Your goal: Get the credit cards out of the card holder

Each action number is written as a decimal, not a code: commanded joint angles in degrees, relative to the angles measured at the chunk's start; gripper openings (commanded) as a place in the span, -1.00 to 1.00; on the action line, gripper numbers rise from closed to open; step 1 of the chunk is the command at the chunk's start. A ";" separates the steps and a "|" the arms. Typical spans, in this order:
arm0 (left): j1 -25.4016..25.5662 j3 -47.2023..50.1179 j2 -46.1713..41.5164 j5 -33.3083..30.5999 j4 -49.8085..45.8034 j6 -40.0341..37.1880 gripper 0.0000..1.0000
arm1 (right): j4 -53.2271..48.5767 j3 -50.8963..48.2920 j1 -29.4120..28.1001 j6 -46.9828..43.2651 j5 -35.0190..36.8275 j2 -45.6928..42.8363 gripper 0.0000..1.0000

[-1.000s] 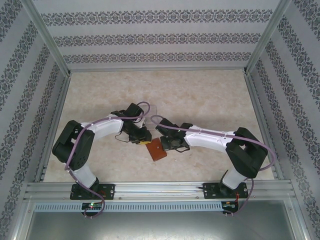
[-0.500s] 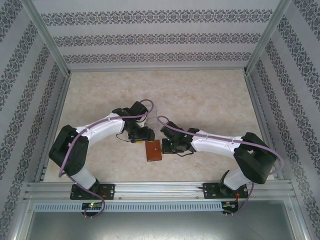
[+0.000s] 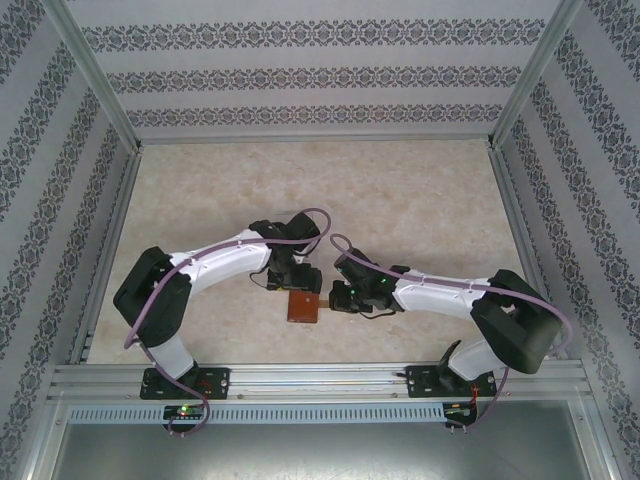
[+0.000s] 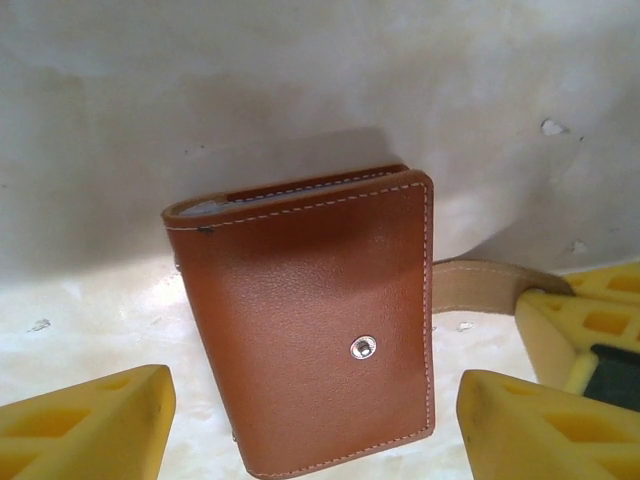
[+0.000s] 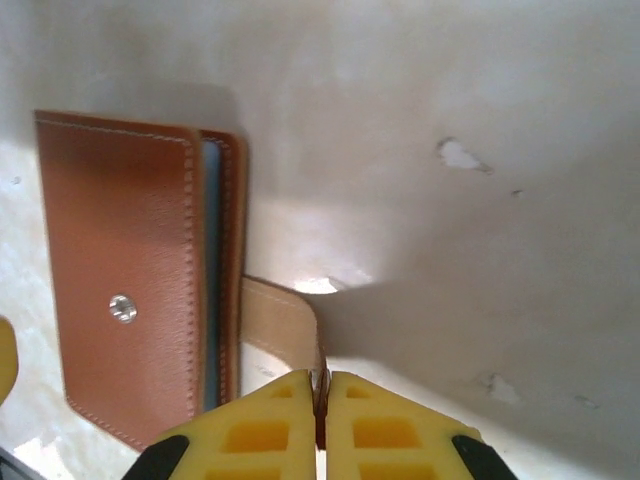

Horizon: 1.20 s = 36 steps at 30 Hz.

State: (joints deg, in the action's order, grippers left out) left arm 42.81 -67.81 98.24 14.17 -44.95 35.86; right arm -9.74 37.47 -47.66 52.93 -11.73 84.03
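The left hand (image 4: 315, 425) stands wide open, its yellow foam fingertips (image 4: 90, 420) set to either side of the card holder (image 4: 310, 330) with table showing between each pad and the leather. It holds nothing. In the top view this hand (image 3: 298, 280) hangs just behind the holder (image 3: 303, 308).

The right hand (image 5: 323, 400) is pinched shut on the end of the strap tab (image 5: 280, 320), the two yellow pads pressed together with the tan strap between them. From above, this hand (image 3: 335, 297) sits just to the right of the holder.

The card holder (image 5: 125, 280) lies flat and folded closed on the pale marbled table (image 3: 400, 200), towards the near edge and between the two arms. It is reddish-brown leather with pale stitching along the edges and a small metal snap stud (image 4: 363, 347) on its upper cover. The strap tab (image 4: 480, 285) is unfastened and runs out sideways from under the holder to the right hand. A thin grey-blue layer (image 5: 208, 280) shows between the covers at the open edge; whether that is pocket lining or card edges cannot be told.
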 commanded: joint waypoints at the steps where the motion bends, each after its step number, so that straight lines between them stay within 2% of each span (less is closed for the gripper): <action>1: 2.07 -2.63 2.04 -2.85 -3.33 1.90 0.59 | 3.27 -2.27 1.52 1.34 -2.21 -0.82 -0.79; 2: 2.44 -3.08 2.67 -3.17 -3.60 2.16 0.76 | 4.05 -2.82 1.98 1.47 -2.85 -0.67 -0.78; 3: 2.84 -3.52 3.23 -3.55 -3.74 2.34 0.81 | 4.89 -3.48 2.50 1.61 -3.46 -0.60 -0.78; 8: 3.85 -5.40 5.83 -5.93 -5.36 3.36 0.83 | 7.34 -5.15 3.83 1.75 -5.10 -0.06 -0.77; 28: 4.48 -7.51 11.88 -5.91 -5.13 4.34 0.84 | 8.22 -5.82 4.41 1.69 -5.56 -0.07 -0.75; 36: 4.50 -8.11 11.25 -6.63 -6.14 4.13 0.75 | 8.07 -6.78 4.41 2.08 -4.88 -1.16 -0.75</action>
State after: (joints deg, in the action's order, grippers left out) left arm 46.50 -74.35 109.91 8.71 -47.92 39.53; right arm -2.07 31.90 -43.62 54.15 -16.97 84.03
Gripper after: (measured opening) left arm 0.878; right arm 0.125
